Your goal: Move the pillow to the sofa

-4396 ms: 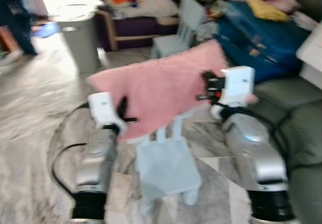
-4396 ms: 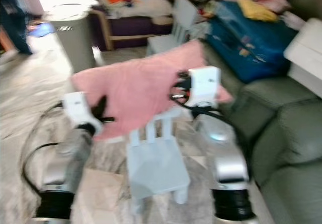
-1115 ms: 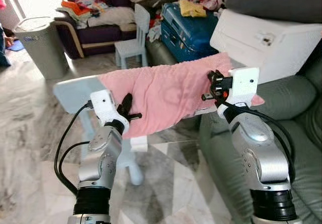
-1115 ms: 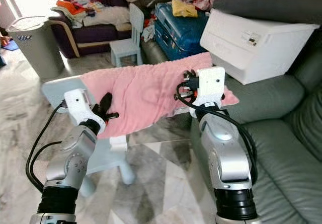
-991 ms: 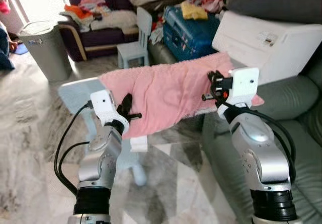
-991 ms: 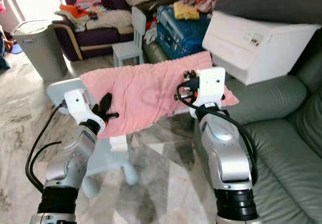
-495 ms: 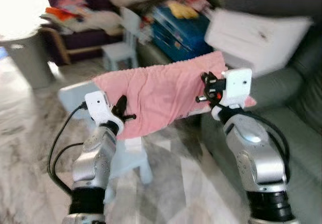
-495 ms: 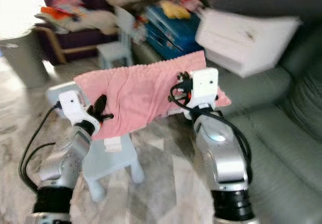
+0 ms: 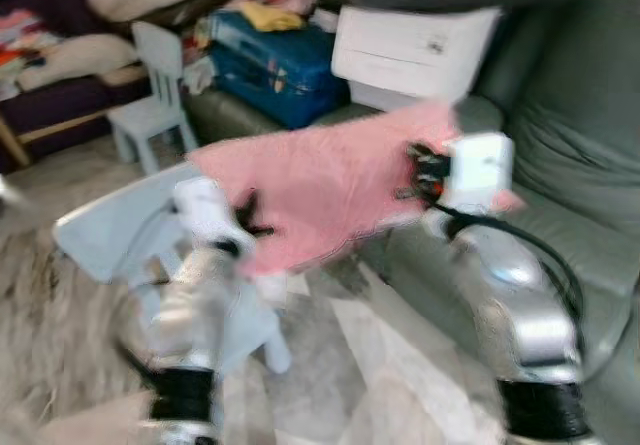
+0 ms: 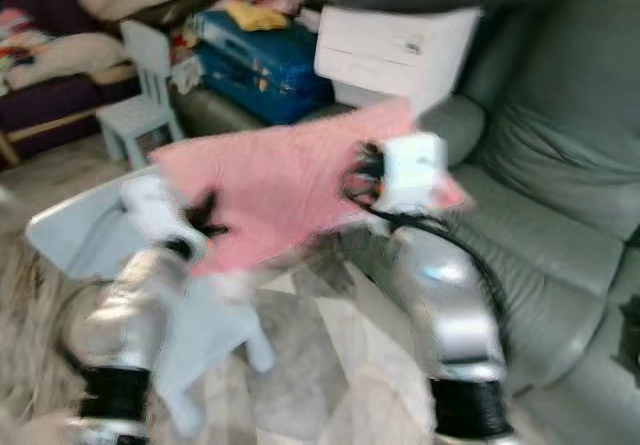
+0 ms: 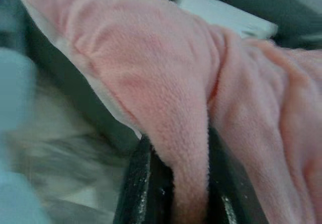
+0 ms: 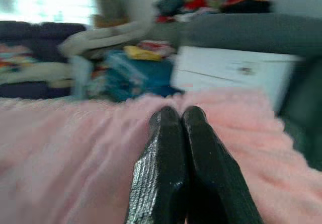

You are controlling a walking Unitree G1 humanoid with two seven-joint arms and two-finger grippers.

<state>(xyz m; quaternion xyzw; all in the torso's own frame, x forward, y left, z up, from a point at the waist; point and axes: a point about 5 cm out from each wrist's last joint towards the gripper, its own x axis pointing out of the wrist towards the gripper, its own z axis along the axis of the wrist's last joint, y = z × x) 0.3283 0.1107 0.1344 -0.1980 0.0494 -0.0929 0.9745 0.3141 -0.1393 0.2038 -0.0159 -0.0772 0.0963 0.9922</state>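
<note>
Carry step: left hand (image 9: 243,227) and right hand (image 9: 412,173) both clamp the pink pillow (image 9: 320,180), stretched in air beside the sofa (image 9: 560,165). Next: step closer, lower onto seat, release.

A cluttered living room with a grey marble floor (image 9: 390,365). A grey-green leather sofa (image 9: 570,165) fills the right side, bearing a white box (image 9: 410,50) and a blue suitcase (image 9: 275,60). A pale blue child's chair (image 9: 150,105) stands far left beside a dark couch (image 9: 50,100) heaped with clothes.
</note>
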